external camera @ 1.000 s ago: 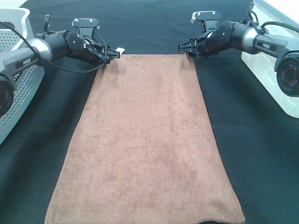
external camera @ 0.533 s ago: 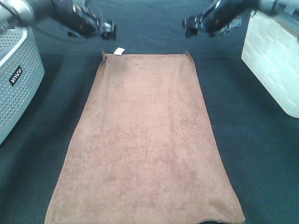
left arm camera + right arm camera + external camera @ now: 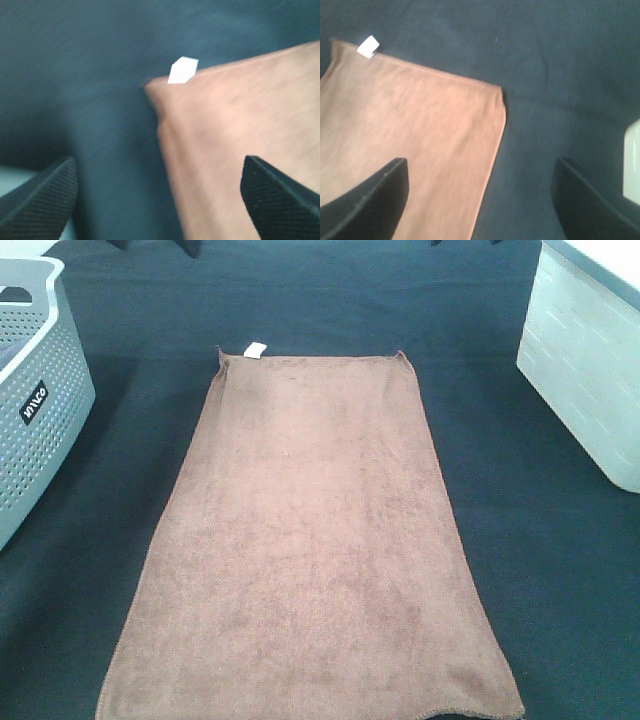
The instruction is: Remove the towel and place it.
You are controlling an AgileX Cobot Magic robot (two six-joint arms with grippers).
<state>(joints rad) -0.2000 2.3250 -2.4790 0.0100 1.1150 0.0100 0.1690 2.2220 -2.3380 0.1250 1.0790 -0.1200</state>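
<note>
A: Exterior high view, entry one: black table cover (image 3: 520, 540) fills the field. The towel (image 3: 310, 540) lies flat and spread on it, long axis running from the far side toward the near edge, near hem at the frame bottom.

B: Neighbours?

A: Perforated grey basket (image 3: 40, 420) off its left side, white bin (image 3: 585, 370) off its right, both well apart from the cloth. Only the blurred tips of both grippers show at the top edge of this view.

B: Claws?

A: Left gripper (image 3: 160, 200): both pads wide apart, nothing between them, hovering above the towel's far left corner. Right gripper (image 3: 480, 200): likewise spread and empty, above the far right corner (image 3: 500, 95). Both wrist pictures are motion-blurred.

B: Smallest item?

A: White tag (image 3: 255, 349) sticking out past the far left corner.

B: Step in hand, your reading?

A: Towel looks laid out, not held. If it is to be lifted, I judge each claw should come down squarely on its own corner, bite hem rather than tag, and rise together so the cloth hangs level and doesn't drag.
</note>
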